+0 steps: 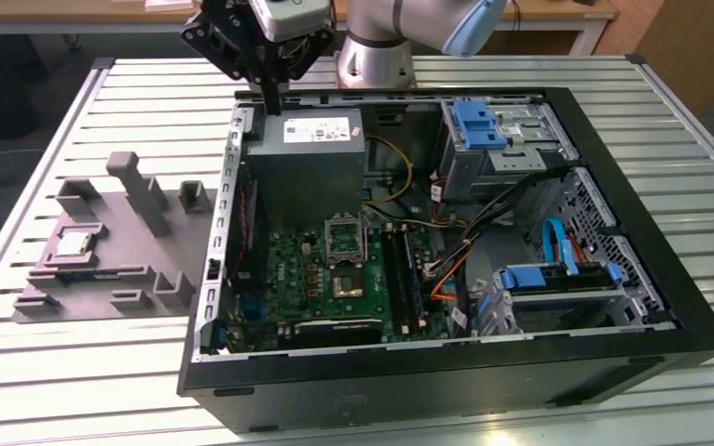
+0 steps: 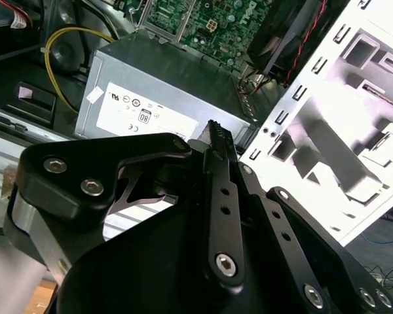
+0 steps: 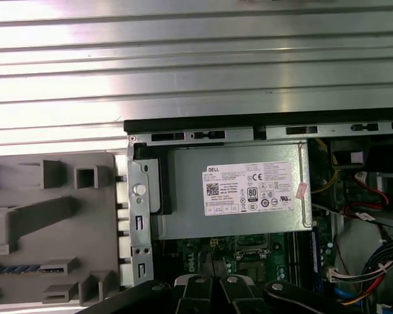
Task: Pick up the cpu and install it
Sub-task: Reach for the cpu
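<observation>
Grey plastic tray (image 1: 127,246), exterior view's left, carries the small silvery square cpu (image 1: 74,243) | black gripper (image 1: 271,104), fingers pressed together and empty, hangs over grey metal power supply (image 1: 313,158) | open black computer case (image 1: 456,381) rightward.

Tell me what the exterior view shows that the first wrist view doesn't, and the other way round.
Exterior view: the cpu lying in the grey tray, the blue drive brackets, the arm. First wrist view: a straight-down look at the perforated metal flange beside the power supply. Both: the tray, the power supply, the green motherboard, the slatted table, and the shut gripper above the case.
</observation>
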You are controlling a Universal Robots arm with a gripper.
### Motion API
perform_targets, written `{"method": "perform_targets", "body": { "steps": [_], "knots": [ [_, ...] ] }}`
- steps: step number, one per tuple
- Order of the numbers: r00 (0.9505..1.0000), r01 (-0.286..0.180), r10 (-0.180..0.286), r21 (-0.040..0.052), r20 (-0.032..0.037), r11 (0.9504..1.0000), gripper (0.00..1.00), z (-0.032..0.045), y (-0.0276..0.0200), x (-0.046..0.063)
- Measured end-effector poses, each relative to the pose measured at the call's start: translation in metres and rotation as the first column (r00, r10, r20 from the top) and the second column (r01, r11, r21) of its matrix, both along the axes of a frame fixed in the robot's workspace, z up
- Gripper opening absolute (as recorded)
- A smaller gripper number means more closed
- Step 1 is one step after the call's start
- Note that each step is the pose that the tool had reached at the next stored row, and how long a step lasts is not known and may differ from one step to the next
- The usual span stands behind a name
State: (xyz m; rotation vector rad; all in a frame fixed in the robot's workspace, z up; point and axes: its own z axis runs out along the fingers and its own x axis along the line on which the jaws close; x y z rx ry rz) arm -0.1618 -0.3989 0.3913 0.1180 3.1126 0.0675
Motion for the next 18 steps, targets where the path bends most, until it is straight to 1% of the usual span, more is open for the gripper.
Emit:
{"method": "perform_targets", "body": {
  "steps": [18],
  "knots": [
    [1.0,0.0,0.0,0.0,0.0,1.0,0.11,-0.0009,0.0,-0.0057]
  ]
}}
